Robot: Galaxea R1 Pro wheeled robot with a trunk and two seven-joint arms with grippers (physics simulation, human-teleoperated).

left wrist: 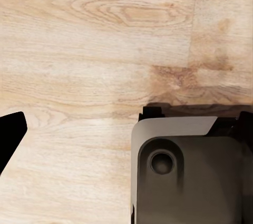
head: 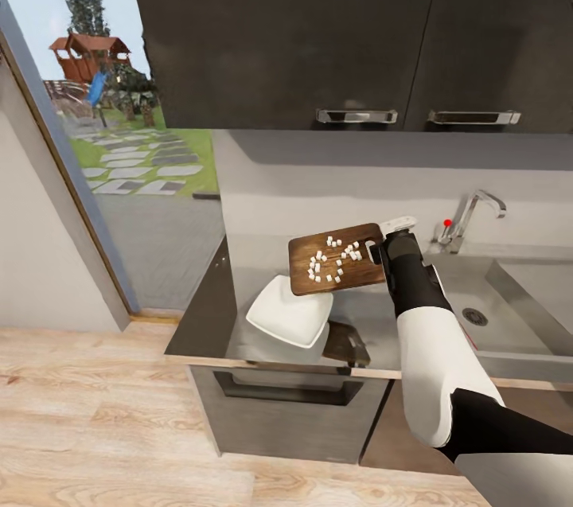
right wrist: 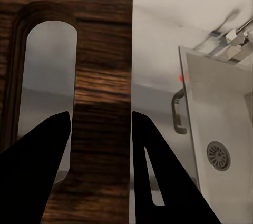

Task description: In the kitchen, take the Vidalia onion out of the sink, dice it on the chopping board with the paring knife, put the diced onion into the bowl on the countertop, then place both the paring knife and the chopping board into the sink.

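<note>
My right gripper (head: 381, 246) is shut on the handle-slot end of the brown chopping board (head: 336, 259) and holds it in the air, tilted. Several small white pieces of diced onion (head: 334, 256) lie on the board. The white square bowl (head: 288, 313) rests on the grey countertop (head: 208, 308), just below the board's lower left corner. In the right wrist view the board's edge (right wrist: 103, 76) sits between my dark fingers (right wrist: 37, 176), beside its slot. The steel sink (head: 509, 308) lies to the right. The paring knife is out of view. My left gripper (left wrist: 126, 139) hangs open over the floor.
A chrome faucet (head: 469, 216) with a red knob stands behind the sink. Dark wall cabinets (head: 358, 29) hang over the counter. A glass door (head: 103, 157) to a garden is at the left. Light wooden floor (head: 95, 419) runs before the cabinets.
</note>
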